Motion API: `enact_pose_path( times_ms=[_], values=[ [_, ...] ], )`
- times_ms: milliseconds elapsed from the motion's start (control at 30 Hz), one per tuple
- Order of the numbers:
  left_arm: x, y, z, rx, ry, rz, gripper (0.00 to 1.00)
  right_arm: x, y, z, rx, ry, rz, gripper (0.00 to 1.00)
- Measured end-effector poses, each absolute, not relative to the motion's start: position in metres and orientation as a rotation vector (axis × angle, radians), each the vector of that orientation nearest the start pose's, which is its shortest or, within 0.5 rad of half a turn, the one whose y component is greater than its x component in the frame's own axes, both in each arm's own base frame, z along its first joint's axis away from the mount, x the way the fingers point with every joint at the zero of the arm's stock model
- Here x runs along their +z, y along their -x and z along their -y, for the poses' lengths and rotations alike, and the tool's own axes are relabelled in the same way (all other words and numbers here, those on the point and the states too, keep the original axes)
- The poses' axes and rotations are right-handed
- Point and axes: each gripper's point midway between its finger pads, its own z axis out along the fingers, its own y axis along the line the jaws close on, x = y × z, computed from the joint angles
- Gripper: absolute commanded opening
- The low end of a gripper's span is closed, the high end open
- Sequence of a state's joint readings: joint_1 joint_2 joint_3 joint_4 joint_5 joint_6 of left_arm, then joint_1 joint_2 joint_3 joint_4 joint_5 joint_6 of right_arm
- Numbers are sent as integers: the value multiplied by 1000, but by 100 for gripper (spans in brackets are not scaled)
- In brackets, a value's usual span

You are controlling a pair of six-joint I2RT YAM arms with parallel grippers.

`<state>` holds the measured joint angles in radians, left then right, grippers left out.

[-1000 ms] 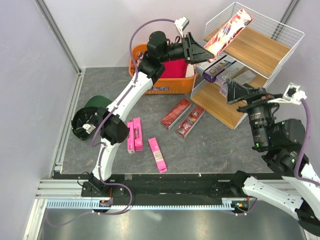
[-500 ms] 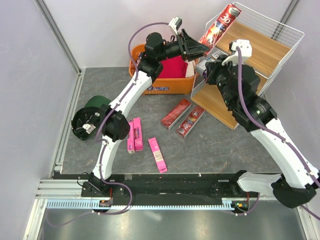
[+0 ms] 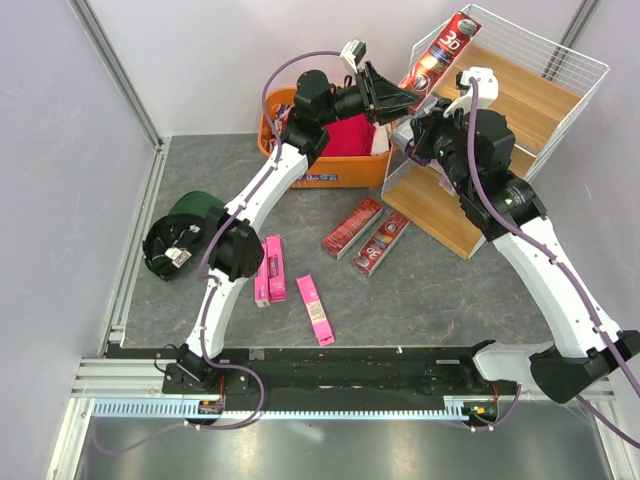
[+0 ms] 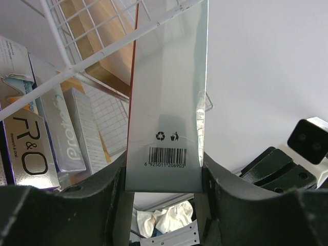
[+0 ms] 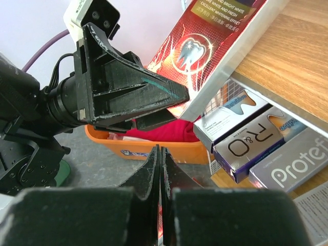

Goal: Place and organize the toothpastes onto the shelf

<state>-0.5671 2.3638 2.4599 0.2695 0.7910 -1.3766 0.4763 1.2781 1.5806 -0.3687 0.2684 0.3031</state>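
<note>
from above, the right arm (image 3: pixel 482 150) hides the shelf's (image 3: pixel 535 100) middle boxes (image 5: pixel 251 141).

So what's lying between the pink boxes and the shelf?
Two dark red toothpaste boxes on the table, side by side; the top view shows it.

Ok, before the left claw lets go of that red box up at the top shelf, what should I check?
1. Grip of the left claw on the red box: ok, shut on its barcode end.
2. The red box flat on the top board: not ok, tilted, leaning at the board's edge.
3. Room on the top board: ok, bare wood shows.
4. The right claw out of the way: cannot tell; shut, holding nothing, aimed at the left claw from close by.
</note>
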Motion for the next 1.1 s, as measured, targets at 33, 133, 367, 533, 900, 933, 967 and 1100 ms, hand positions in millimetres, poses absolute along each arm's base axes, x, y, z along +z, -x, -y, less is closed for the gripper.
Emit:
enact_pose_path(
  times_ms=[33,133,367,533,900,933,967,1100],
  values=[
    [435,-429,455,-2047,-233,-1651,52,440,-376,-154,381,-63,-1646,0],
    [435,-429,455,-2048,-234,-1649,63,439,-381,-156,394,-57,-1646,0],
    [443,-426,455,-2054,-257,-1603,79,433,-391,-169,441,-31,-1652,0],
    [444,-423,458,-2059,-265,-1598,84,432,-399,-178,474,-28,-1643,0],
    [445,-425,459,-2053,-243,-1588,95,435,-421,-185,484,-76,-1603,0],
    [446,-426,458,-2052,-239,-1587,95,434,-424,-184,477,-82,-1602,0],
    [446,-427,457,-2050,-235,-1585,98,434,-427,-183,469,-91,-1600,0],
    [448,-425,456,-2049,-231,-1590,100,430,-434,-180,441,-121,-1599,0]
  ],
)
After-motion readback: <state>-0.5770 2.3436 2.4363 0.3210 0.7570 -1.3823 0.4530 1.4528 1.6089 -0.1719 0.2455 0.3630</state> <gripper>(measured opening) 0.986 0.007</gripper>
